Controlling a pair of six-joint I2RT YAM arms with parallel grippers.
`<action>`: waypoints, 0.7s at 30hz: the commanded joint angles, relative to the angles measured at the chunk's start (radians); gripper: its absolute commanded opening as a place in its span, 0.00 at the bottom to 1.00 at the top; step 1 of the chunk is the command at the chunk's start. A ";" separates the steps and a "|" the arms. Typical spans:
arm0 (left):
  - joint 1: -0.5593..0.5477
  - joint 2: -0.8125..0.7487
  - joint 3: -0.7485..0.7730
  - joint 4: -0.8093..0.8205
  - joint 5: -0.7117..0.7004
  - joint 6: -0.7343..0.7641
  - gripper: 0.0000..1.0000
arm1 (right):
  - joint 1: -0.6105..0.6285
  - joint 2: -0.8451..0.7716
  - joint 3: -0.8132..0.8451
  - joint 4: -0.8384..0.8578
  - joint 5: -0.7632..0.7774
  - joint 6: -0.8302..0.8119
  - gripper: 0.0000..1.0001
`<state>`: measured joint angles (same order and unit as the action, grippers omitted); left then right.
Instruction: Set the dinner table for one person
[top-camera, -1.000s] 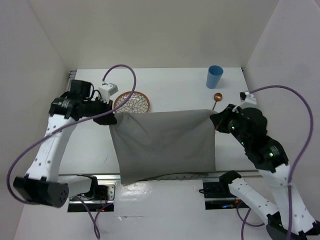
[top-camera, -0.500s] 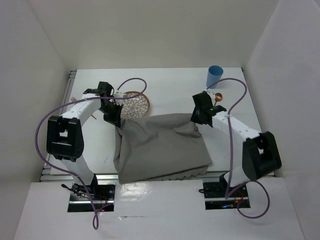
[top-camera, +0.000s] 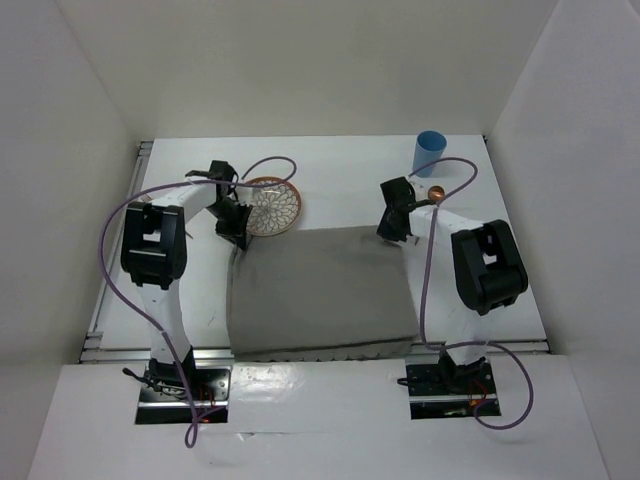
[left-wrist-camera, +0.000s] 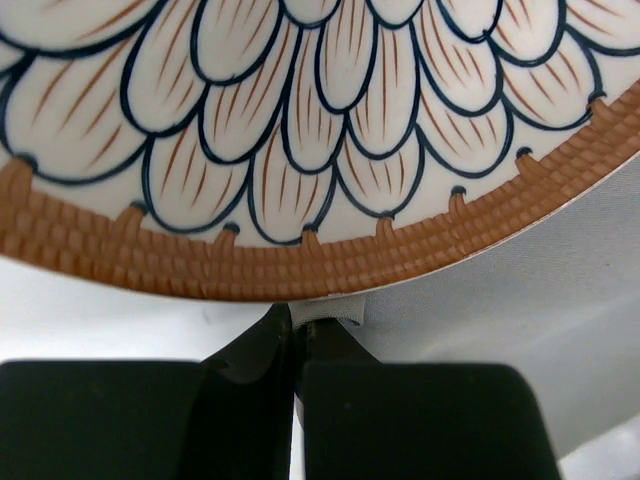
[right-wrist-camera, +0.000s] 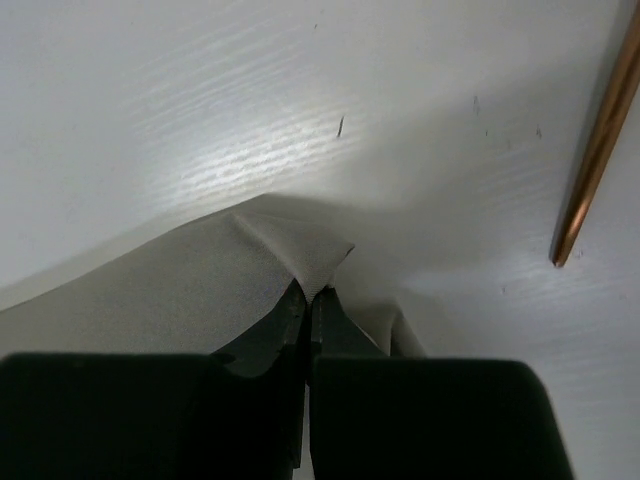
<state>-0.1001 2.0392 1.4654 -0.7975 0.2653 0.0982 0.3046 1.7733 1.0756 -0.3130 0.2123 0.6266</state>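
A grey placemat (top-camera: 320, 290) lies spread flat on the white dinner table (top-camera: 340, 180), its scalloped edge at the near rail. My left gripper (top-camera: 236, 238) is shut on its far left corner (left-wrist-camera: 325, 312), down at the table beside the patterned plate (top-camera: 268, 207), whose brown rim (left-wrist-camera: 300, 270) fills the left wrist view. My right gripper (top-camera: 392, 230) is shut on the far right corner (right-wrist-camera: 318, 262), also low at the table. A copper spoon (top-camera: 434, 196) lies just right of it and shows in the right wrist view (right-wrist-camera: 595, 140).
A blue cup (top-camera: 429, 153) stands at the far right of the table. White walls enclose the table on three sides. Aluminium rails (top-camera: 320, 352) run along the near edge.
Both grippers have moved away from me and down, pulling the placemat from a raised, sagging drape to flat on the table. The arms are now stretched forward.
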 joint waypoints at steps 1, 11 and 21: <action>0.013 0.062 0.102 0.058 -0.038 -0.001 0.00 | -0.035 0.075 0.082 0.057 0.021 -0.028 0.00; 0.022 0.134 0.251 0.089 -0.047 -0.040 0.00 | -0.065 0.192 0.260 0.084 0.030 -0.123 0.00; 0.031 0.233 0.430 0.077 -0.077 -0.031 0.10 | -0.096 0.258 0.336 0.066 0.050 -0.142 0.00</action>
<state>-0.0814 2.2559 1.8439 -0.7315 0.2214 0.0708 0.2367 2.0060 1.3708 -0.2764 0.2054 0.5045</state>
